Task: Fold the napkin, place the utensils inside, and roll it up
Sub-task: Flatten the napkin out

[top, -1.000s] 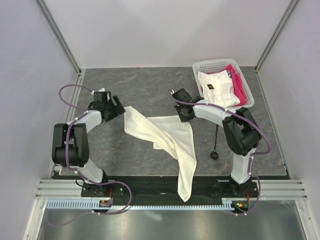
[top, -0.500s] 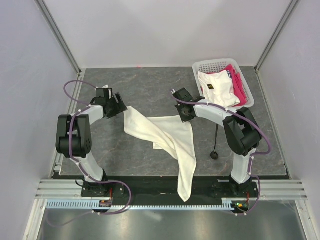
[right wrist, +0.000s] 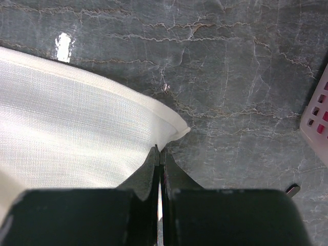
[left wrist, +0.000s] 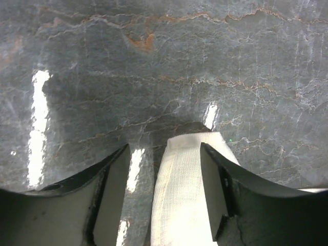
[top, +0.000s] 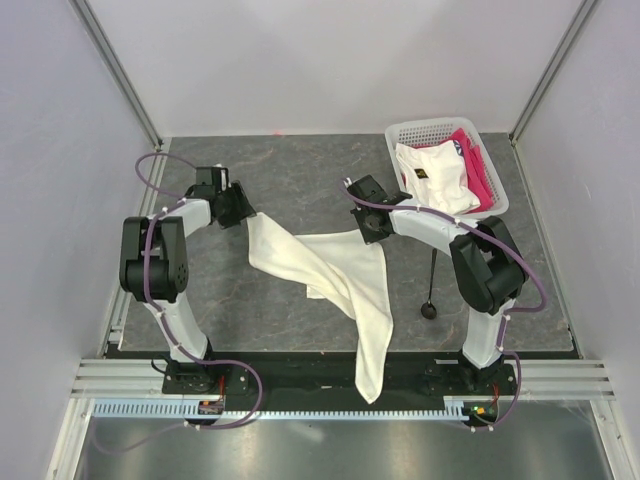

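- The cream napkin [top: 330, 275] lies rumpled across the middle of the grey counter [top: 300, 170]. One long tail trails over the near edge between the two arm bases.
- The left pincer [top: 241, 209] stands at the napkin's far-left corner with its jaws apart. The wrist view shows the hemmed corner lying between the fingers, close to the right finger, but nothing is yet clamped.
- The right pincer [top: 368, 228] is fully closed at the napkin's far-right corner. It appears to pinch the cloth right at the hem, though the bite is thin.
- The black spoon [top: 430, 285] lies on the counter just right of the napkin. It sits apart from the cloth, under the right arm, with its bowl toward the near edge.
- A white plastic basket [top: 430, 123] sits at the far-right corner of the counter. It holds a folded white garment [top: 435, 178] with a small dark mark, lying on top of a pink cloth [top: 480, 170].
- Risk: the left jaws could close beside the corner or catch only the hem's tip. The cloth would then slip out when lifted.
- Risk: the hanging tail adds weight. A pull to spread the napkin could drag it off the near edge or tug it from the right pincer's shallow hold.
- Risk: a sweep of cloth or of the right arm could knock the spoon, which lies close by.
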`<action>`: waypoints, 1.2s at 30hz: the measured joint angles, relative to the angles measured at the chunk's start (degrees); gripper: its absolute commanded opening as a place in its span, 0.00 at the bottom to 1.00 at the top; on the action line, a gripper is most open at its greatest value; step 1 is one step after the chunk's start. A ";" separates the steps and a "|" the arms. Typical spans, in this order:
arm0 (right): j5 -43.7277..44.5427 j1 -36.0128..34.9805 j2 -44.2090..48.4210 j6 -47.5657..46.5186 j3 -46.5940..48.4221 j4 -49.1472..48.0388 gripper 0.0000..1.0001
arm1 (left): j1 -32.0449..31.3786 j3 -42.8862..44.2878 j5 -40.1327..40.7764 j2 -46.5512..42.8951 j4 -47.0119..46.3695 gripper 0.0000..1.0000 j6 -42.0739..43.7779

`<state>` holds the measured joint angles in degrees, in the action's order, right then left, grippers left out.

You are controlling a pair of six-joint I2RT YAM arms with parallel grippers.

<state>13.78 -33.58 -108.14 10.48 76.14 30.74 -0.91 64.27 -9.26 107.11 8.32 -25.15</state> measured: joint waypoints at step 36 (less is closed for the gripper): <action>3.08 -0.07 25.46 -2.95 0.74 -2.86 0.00 | -3.39 -1.38 2.64 -32.83 -0.37 0.02 1.90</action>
<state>16.86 -33.65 -82.67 7.53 76.88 27.88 -4.29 62.89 -6.61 74.28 7.94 -23.24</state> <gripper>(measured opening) 0.010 0.029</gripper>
